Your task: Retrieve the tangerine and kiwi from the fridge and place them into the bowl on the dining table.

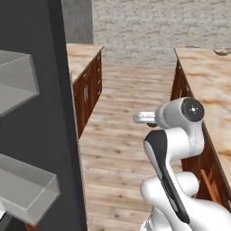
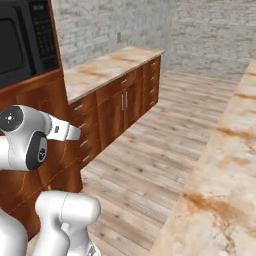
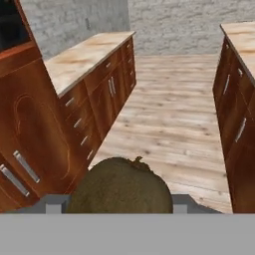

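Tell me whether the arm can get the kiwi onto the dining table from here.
Probably yes: the kiwi sits between the end effector's fingertips, and open wood floor lies beside the dining table.

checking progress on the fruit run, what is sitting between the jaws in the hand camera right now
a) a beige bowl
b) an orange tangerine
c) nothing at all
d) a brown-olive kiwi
d, the hand view shows a rough brown-olive kiwi filling the space between the gripper tips, with the wood floor ahead of it.
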